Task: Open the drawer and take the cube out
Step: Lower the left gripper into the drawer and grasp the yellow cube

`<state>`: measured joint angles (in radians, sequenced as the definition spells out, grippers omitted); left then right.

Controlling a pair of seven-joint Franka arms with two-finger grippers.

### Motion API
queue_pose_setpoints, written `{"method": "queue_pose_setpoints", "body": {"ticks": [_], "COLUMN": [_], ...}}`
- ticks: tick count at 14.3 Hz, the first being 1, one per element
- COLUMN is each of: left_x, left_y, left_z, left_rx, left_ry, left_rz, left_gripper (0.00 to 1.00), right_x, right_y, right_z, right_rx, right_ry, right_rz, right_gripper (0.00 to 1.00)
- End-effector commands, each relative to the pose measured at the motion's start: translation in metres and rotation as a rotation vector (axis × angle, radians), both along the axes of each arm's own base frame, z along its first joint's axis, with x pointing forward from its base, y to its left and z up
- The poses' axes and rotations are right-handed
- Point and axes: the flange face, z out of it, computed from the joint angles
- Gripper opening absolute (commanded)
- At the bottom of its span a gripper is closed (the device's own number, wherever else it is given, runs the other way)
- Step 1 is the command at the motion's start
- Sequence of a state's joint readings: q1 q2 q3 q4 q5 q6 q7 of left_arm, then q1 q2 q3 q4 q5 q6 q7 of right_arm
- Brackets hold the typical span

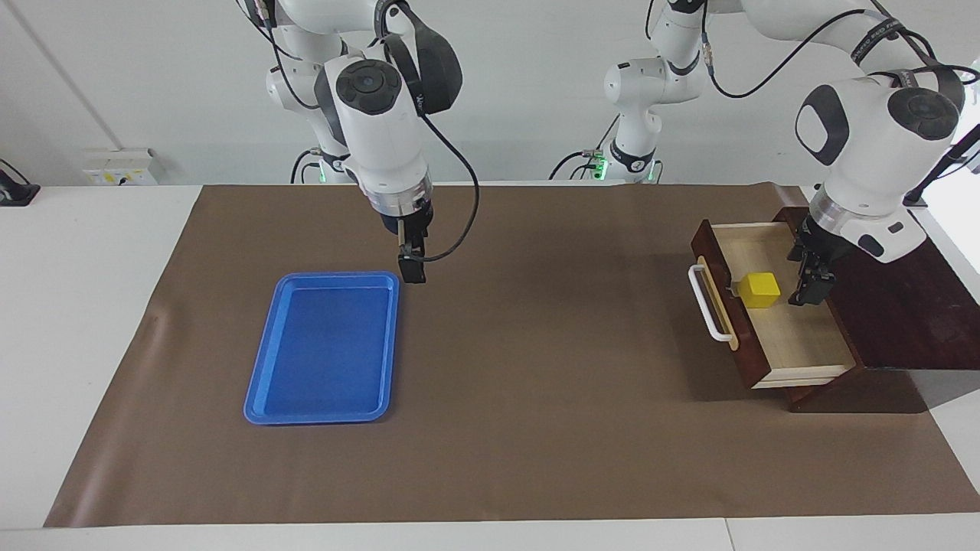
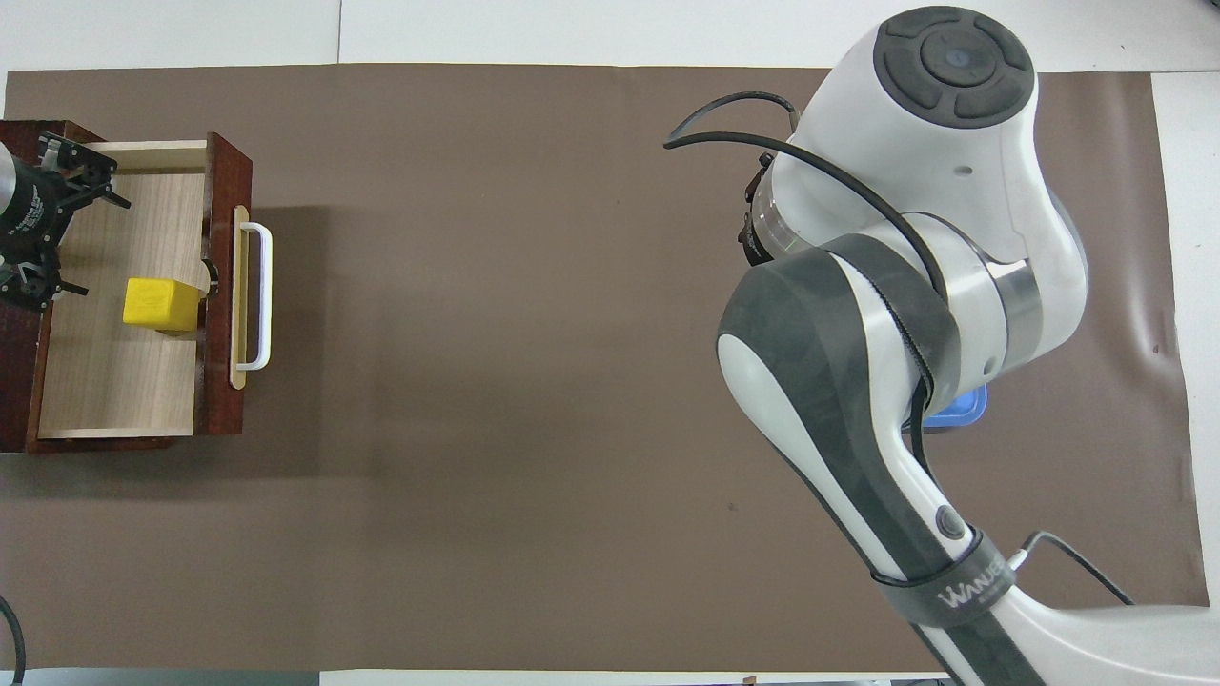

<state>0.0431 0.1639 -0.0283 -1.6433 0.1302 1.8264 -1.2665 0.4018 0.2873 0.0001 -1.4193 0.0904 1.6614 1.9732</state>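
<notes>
Facing view, from the bottom of the frame upward: a brown mat (image 1: 536, 428) covers the white bench (image 1: 84, 321). A blue tray (image 1: 256, 398) lies low in the frame at the right arm's end. At mid-height on the left arm's end, the drawer (image 1: 796, 337) stands pulled out of its dark wooden box (image 1: 888, 291), white handle (image 1: 708, 306) facing the mat's middle. The yellow cube (image 1: 760, 289) sits on the drawer's pale floor, close to the drawer front.

The left end effector (image 1: 813, 279) hangs over the drawer's inside just beside the cube, on the box's side, clear of it. The overhead view shows its fingers spread wide, grasping nothing. The right end effector (image 1: 413, 268) hangs over the mat just off the tray's upper corner, released and empty.
</notes>
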Motion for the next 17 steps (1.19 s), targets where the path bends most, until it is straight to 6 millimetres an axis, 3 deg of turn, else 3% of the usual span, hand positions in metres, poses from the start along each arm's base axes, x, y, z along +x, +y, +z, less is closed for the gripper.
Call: {"method": "queue_pose_setpoints", "body": {"ticks": [1, 4, 6, 14, 17], "left_x": [-0.018, -0.023, -0.028, -0.035, -0.035], "left_y": [0.005, 0.005, 0.005, 0.016, 0.016], "left_z": [-0.02, -0.037, -0.05, -0.076, -0.076], "left_rx": [-0.015, -0.017, -0.019, -0.019, -0.018], "left_ry": [0.008, 0.001, -0.007, 0.002, 0.003], "left_rz": [0.097, 0.154, 0.2, 0.24, 0.236], "left_gripper": [1.0, 1.0, 1.0, 1.0, 1.0], "right_x": [0.005, 0.022, 0.034, 0.035, 0.035], "right_y": [0.022, 0.052, 0.075, 0.081, 0.079], "right_z": [-0.005, -0.018, -0.015, -0.023, -0.029], "right_rx": [0.008, -0.004, -0.004, -0.001, -0.008], "right_ry": [0.001, 0.029, 0.023, 0.027, 0.038], "right_rz": [0.011, 0.045, 0.018, 0.0, 0.004], "right_gripper": [0.98, 0.98, 0.98, 0.98, 0.98]}}
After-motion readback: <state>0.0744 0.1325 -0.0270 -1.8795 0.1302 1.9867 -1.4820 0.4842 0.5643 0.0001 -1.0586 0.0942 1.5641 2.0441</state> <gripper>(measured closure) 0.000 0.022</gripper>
